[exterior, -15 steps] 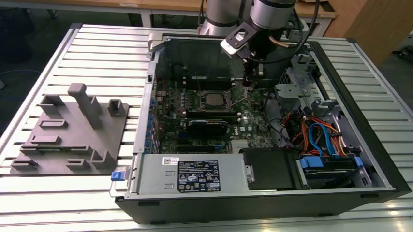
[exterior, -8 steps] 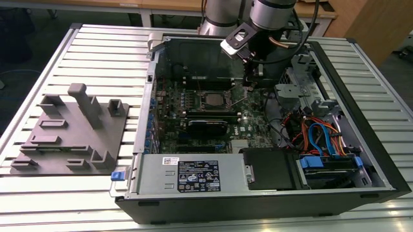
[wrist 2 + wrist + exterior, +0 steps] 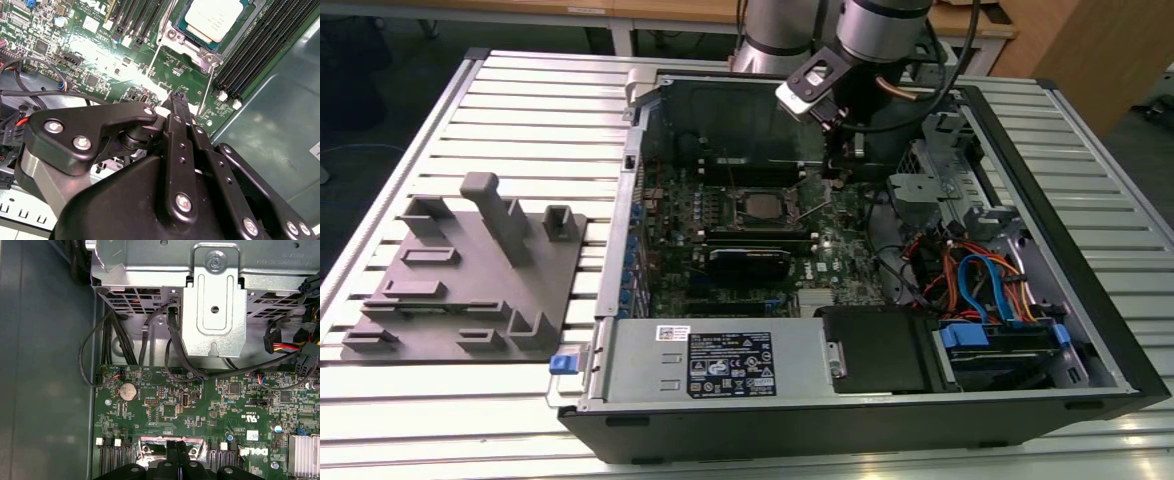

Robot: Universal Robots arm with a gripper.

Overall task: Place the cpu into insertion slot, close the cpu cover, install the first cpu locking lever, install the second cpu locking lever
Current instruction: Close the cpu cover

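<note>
**A:** Status on the grip?
**B:** The gripper point(image 3: 175, 97) has its fingers pinched together, nothing seen btwn them. The tip sits low over the green board point(image 3: 182, 75).
**A:** And the chip?
**B:** The cpu point(image 3: 216, 17) is seated in the insertion slot point(image 3: 734, 205), a bit ahead of the tip. The cpu cover point(image 3: 189, 49) is still open, w/ the chip top showing.
**A:** Levers?
**B:** Two thin wire levers run from the slot twd the fingers. One point(image 3: 151, 65) is off to one side of the tip, the other point(image 3: 206, 87) just beside it on the opp side. Can't tell if either touches.
</note>
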